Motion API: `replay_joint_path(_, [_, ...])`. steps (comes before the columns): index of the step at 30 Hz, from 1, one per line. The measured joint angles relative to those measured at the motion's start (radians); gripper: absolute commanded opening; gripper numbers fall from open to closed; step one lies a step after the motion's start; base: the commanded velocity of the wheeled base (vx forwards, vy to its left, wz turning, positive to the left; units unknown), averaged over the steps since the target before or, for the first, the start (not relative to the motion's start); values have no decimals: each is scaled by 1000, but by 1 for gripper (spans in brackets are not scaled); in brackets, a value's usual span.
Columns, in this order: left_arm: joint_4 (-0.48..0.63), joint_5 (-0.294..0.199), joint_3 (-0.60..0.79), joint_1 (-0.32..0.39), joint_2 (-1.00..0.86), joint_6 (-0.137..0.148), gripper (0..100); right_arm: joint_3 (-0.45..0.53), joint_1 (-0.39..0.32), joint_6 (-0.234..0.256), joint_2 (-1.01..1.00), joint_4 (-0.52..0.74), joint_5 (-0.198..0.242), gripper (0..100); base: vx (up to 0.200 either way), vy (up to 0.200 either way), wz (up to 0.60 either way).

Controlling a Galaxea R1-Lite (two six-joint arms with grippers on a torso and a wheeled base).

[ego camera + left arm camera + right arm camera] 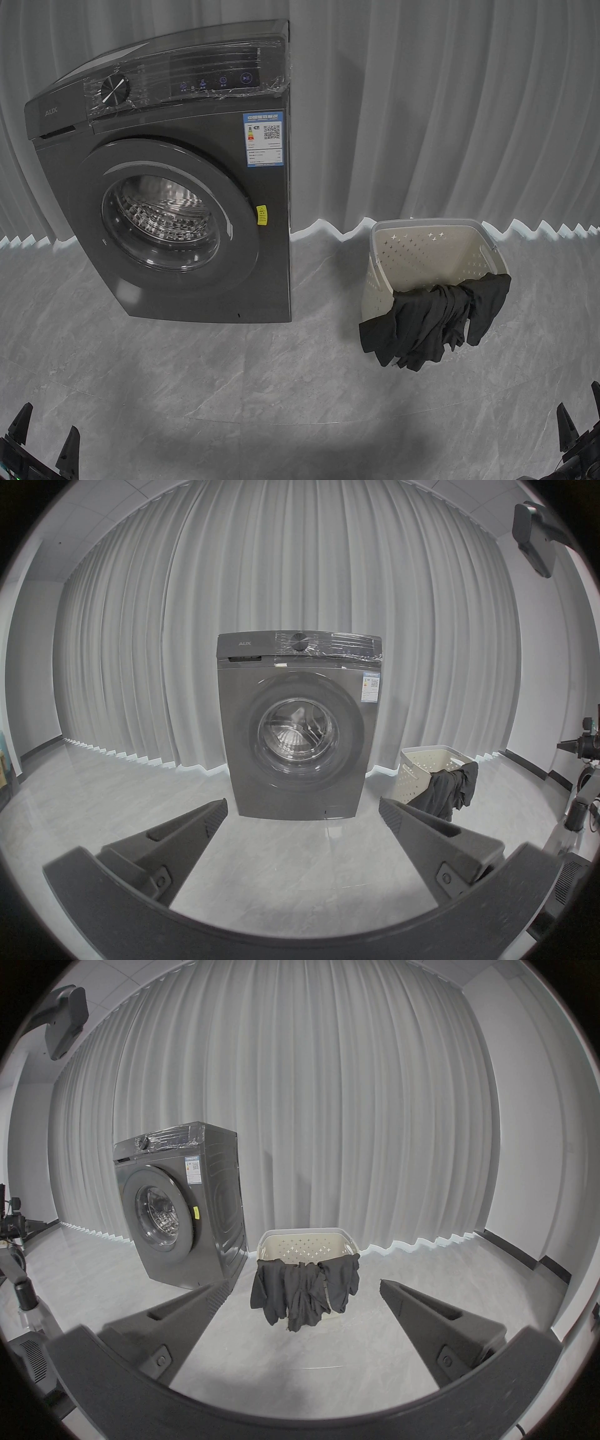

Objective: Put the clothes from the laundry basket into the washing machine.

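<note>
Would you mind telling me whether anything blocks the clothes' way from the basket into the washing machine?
Yes: the door of the washing machine looks shut over its drum. The clothes drape over the basket rim.

Dark-grey plastic left gripper and right gripper match — tapered wedge fingers, ribbed inner faces, a round screw at each base; in the head view, seven and five o'clock.

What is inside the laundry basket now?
Dark clothes hang over the front rim of the laundry basket; its perforated back wall inside is bare. The bottom is hidden by the clothes and front wall.
</note>
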Motion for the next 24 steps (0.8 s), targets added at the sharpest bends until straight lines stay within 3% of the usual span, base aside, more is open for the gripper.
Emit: replay_joint_path(24, [0, 0, 0, 1, 0, -1, 100, 0, 0, 0, 0, 0, 0, 100, 0, -200, 0])
